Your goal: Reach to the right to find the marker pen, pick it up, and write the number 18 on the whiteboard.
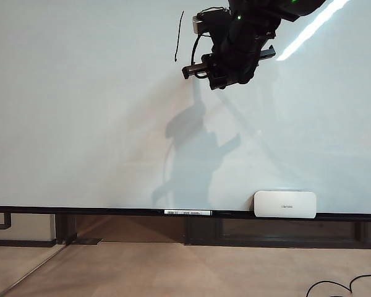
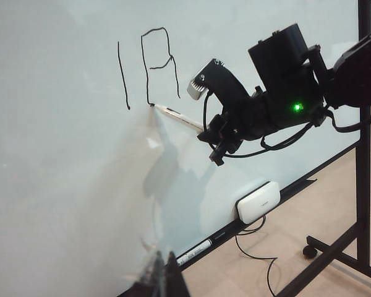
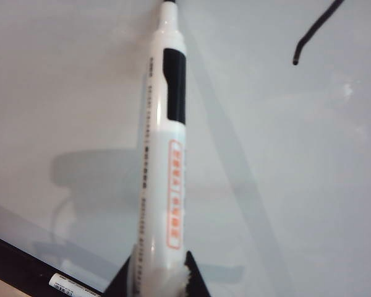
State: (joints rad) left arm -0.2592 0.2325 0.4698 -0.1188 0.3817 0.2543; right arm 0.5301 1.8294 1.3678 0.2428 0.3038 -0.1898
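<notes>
Against glossy pale whiteboard [image 2: 62, 185]: right end effector [image 3: 157, 275] clamped on rear of slim, light, stiff, slick white marker pen [image 3: 164, 154], tip touching unfinished boxy "8" of number 18 [image 2: 145, 65]; left end effector [image 2: 164, 278] barely visible, fully closed.

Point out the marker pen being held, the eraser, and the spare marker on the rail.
marker pen [image 3: 164, 161], right wrist view, mid barrel.
eraser [image 1: 284, 204], exterior view, centre of its face.
spare marker [image 1: 187, 212], exterior view, labelled barrel.
</notes>
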